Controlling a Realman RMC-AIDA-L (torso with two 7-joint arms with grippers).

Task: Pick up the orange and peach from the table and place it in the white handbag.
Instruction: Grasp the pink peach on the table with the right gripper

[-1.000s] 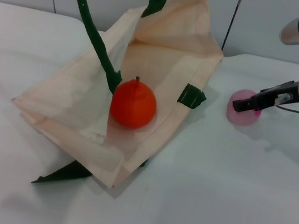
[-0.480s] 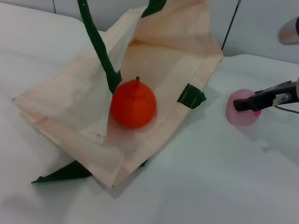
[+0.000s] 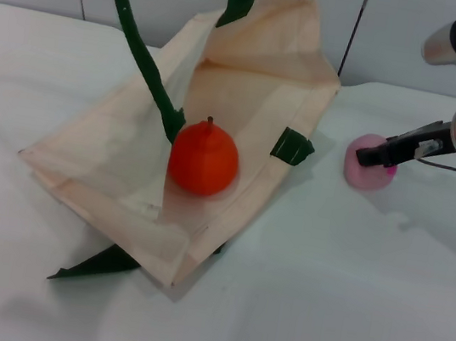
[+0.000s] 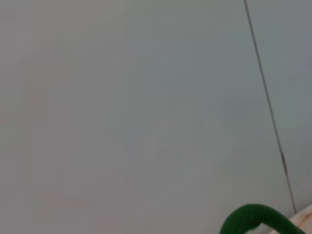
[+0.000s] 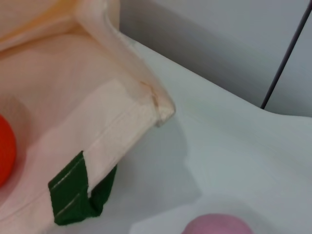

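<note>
The orange lies inside the open white handbag, which rests on the table. One green handle rises taut out of the top of the head view; a piece of it shows in the left wrist view. The left gripper itself is out of view. My right gripper is at the right, its dark fingers closing on the pink peach, still on the table beside the bag. The right wrist view shows the peach, the bag's corner and an edge of the orange.
A green tab sticks out from the bag's right edge, between bag and peach. Another green strap end lies on the white table at the bag's front corner. A grey wall runs behind.
The right gripper and the peach have moved together slightly to the left. The bag, its raised handle and the orange have stayed put.
</note>
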